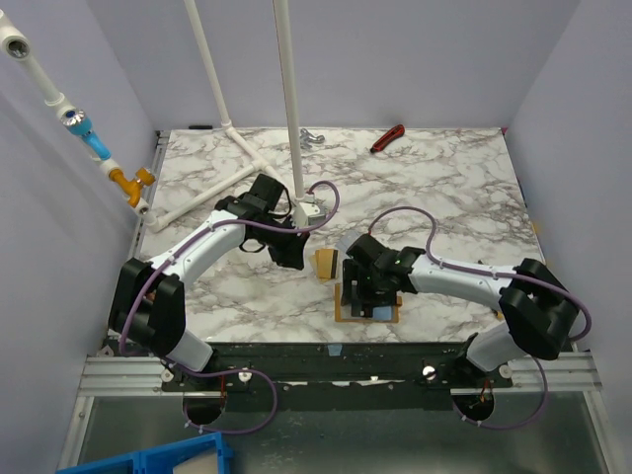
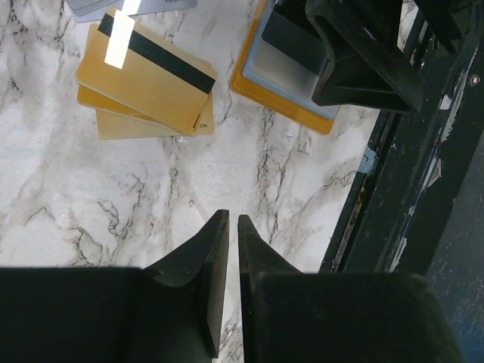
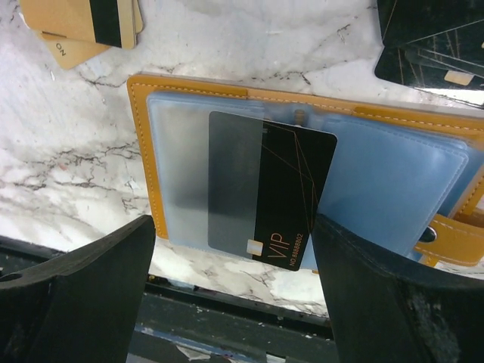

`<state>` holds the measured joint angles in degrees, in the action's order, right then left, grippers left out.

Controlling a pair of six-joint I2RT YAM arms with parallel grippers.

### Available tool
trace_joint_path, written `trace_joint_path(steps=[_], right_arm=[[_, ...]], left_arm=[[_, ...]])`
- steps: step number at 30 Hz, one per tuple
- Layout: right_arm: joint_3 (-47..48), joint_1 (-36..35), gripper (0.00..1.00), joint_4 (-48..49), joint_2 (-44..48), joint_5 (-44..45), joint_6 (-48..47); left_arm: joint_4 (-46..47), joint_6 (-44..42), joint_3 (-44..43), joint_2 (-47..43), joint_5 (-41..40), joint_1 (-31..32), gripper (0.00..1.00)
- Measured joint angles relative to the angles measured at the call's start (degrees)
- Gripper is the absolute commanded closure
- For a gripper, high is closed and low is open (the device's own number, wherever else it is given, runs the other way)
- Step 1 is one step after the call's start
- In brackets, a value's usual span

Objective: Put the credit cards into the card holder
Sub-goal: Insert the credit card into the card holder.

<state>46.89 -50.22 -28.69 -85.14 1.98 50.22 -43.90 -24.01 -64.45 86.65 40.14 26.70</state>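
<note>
A black VIP card (image 3: pixel 272 197) sits half-sleeved in the card holder (image 3: pixel 144 151) between the right gripper's (image 3: pixel 234 302) spread fingers — gold cards (image 2: pixel 147 83) wait; the left gripper (image 2: pixel 227 249) is closed, empty.

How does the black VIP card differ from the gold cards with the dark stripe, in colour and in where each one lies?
The black VIP card is dark with gold lettering; the gold cards are tan with a dark stripe. The black card sits partly inside a clear sleeve of the card holder; the gold cards lie stacked on the marble table. Both are flat rectangles.
</note>
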Motion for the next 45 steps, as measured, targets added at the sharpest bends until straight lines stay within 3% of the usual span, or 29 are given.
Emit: trace_joint_path(steps=[2,5,11,15,36,45], right_arm=[[1.3,-0.8,0.24,-1.2,-0.9,1.9,0.3],[2.8,-1.7,0.29,-2.5,-1.1,4.9,0.9],[5.1,-2.2,0.14,-3.8,-1.3,8.0,1.2],[5.7,-2.2,0.10,-4.1,-3.0,8.4,1.0],[8.4,-3.3,0.13,-4.0,-7.9,10.0,-0.4],[12.9,-6.4,0.10,-4.7,-10.7,11.8,-0.8]], left_arm=[[0.1,0.0,0.4,0.0,0.0,0.0,0.88],[0.1,0.0,1.2,0.0,0.0,0.0,0.88],[0.2,0.0,1.6,0.0,0.0,0.0,0.88],[0.5,0.0,1.6,0.0,0.0,0.0,0.88],[1.5,0.0,4.2,-0.9,0.0,0.0,0.88],[1.9,0.1,4.3,-1.2,0.0,0.0,0.88]])
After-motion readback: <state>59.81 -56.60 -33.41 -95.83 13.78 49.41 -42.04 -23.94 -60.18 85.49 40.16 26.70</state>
